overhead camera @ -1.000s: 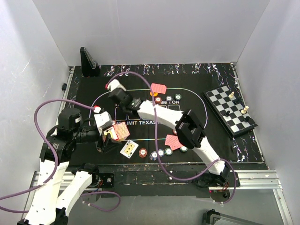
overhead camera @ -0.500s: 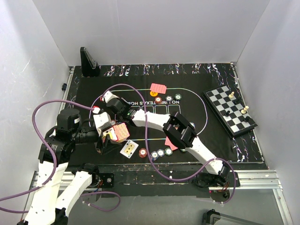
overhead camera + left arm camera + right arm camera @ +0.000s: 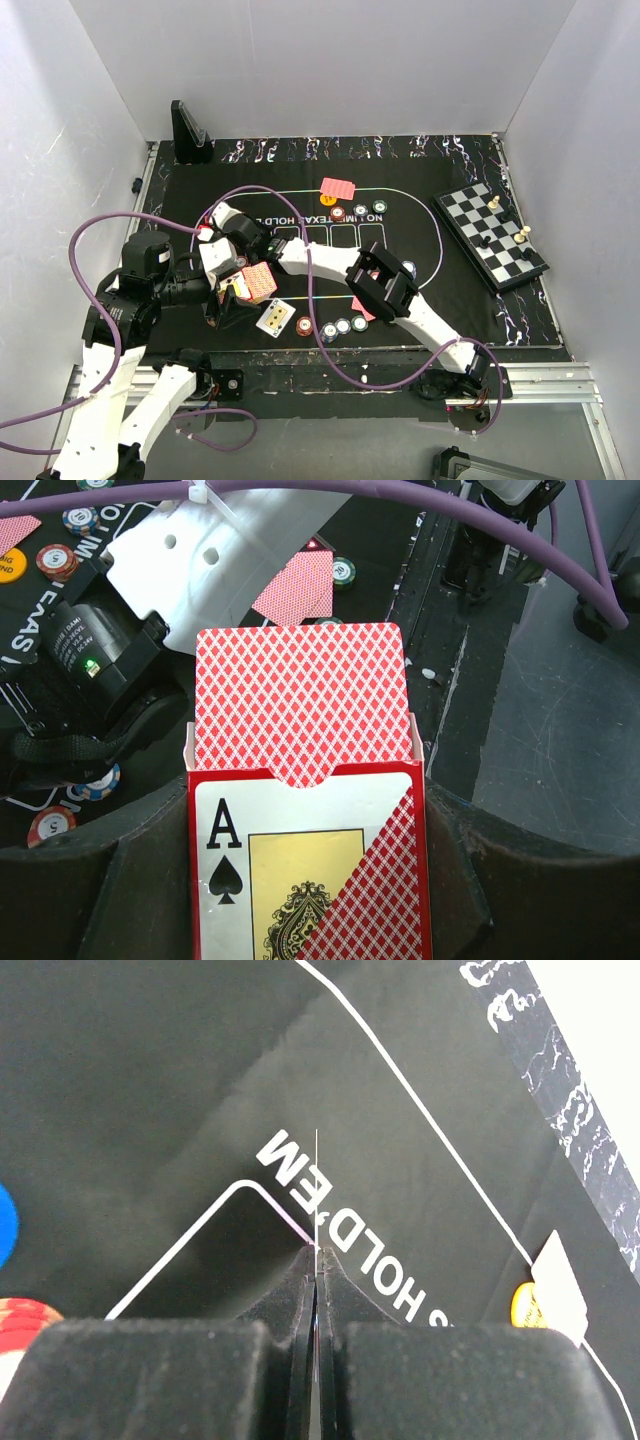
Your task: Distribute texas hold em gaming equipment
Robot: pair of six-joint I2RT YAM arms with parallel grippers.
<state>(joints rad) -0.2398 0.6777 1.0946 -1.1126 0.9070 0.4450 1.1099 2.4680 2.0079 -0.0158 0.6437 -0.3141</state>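
Our right jaws are pinched together on one card (image 3: 316, 1175), held edge-on and upright, its long axis running straight out from them above the mat (image 3: 150, 1090). Our left jaws clamp the deck (image 3: 298, 700) just beside. The mat below looks flat and bare, with chips (image 3: 20, 1322) off to the side.
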